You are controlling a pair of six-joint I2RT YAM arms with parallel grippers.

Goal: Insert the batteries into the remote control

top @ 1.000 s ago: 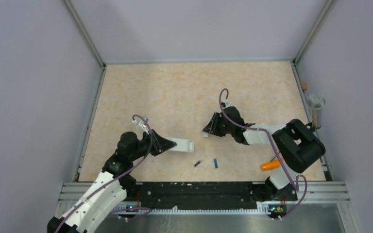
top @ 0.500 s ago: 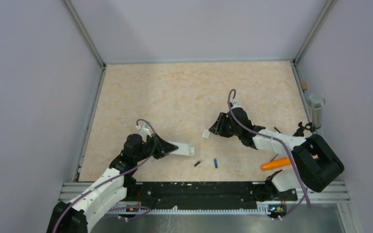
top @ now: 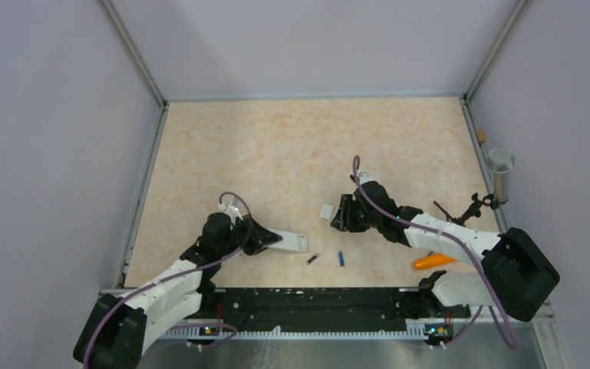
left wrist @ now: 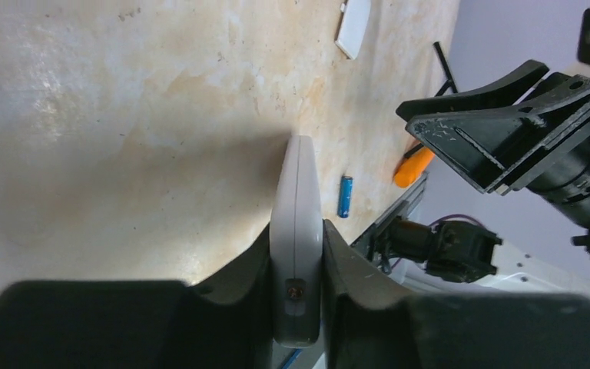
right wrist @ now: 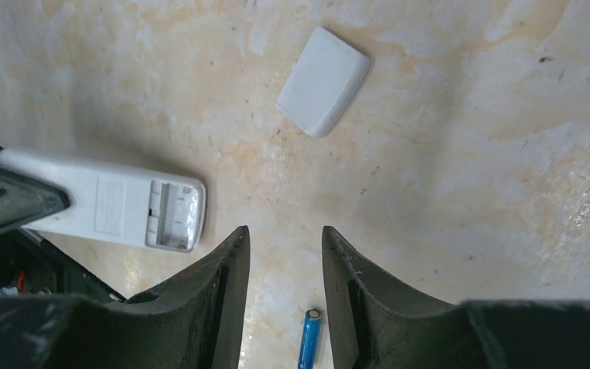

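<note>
right gripper empty, blue battery the likely pick

the left gripper [top: 260,234] is clamped on one end of the remote control [top: 290,242], which it holds back-up at a tilt with its battery bay [right wrist: 170,219] open at the free end. the right gripper [right wrist: 284,284] has its jaws partly apart and holds nothing. the loose cover lies near its tips and the blue battery further off. the dark battery [top: 313,259] lies beside the blue one, not touching.

the right gripper should probably go low, straddle the blue battery across its width and close gently while the remote is held still.

a pale label [right wrist: 114,206] on the remote's back is too small to read. no brand shows.
</note>
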